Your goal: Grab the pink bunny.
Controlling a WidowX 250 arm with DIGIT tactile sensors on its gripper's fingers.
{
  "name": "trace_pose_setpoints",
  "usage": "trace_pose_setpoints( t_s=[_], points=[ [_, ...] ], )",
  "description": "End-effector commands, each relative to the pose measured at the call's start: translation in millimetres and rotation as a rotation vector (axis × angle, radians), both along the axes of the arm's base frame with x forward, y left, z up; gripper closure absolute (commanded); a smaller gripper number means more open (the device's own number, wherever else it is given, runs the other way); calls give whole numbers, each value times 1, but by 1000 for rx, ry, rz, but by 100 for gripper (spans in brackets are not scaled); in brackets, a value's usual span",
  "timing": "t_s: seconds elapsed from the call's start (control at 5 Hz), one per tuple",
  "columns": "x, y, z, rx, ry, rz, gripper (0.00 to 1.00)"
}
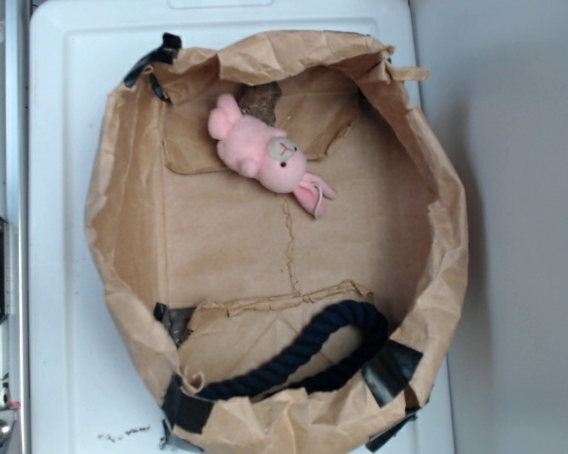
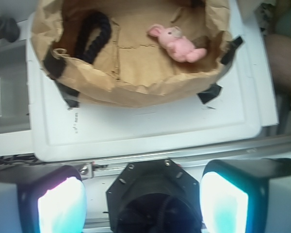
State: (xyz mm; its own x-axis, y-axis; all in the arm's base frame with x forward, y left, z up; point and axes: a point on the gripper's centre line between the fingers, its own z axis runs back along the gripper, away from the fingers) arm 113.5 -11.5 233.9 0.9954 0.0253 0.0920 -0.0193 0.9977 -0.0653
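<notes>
The pink bunny [image 1: 265, 154] lies on its side on the floor of a brown paper bag [image 1: 123, 236], near the bag's far wall, pale face turned up and ears pointing toward the lower right. In the wrist view the pink bunny [image 2: 177, 43] shows at the top, inside the bag [image 2: 136, 90]. My gripper [image 2: 143, 204] hangs far back from it, above the arm's black base, and is open wide with nothing between its two pale pads [image 2: 60, 206]. The gripper does not show in the exterior view.
A dark blue rope loop [image 1: 308, 355] lies along the bag's near wall, also seen as the rope [image 2: 94, 34] in the wrist view. The bag sits on a white plastic lid [image 1: 62, 359]. Black tape patches [image 1: 393, 369] hold the bag's rim. A metal rail [image 1: 0, 113] runs along the left.
</notes>
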Motion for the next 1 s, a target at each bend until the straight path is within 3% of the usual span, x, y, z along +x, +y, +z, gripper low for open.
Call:
trace_pose_setpoints(
  t_s=[0.0,0.8],
  points=[
    [2,-4,5,-6,-13,-27,0],
    [5,-9,-8,0,-36,-11,0]
  ],
)
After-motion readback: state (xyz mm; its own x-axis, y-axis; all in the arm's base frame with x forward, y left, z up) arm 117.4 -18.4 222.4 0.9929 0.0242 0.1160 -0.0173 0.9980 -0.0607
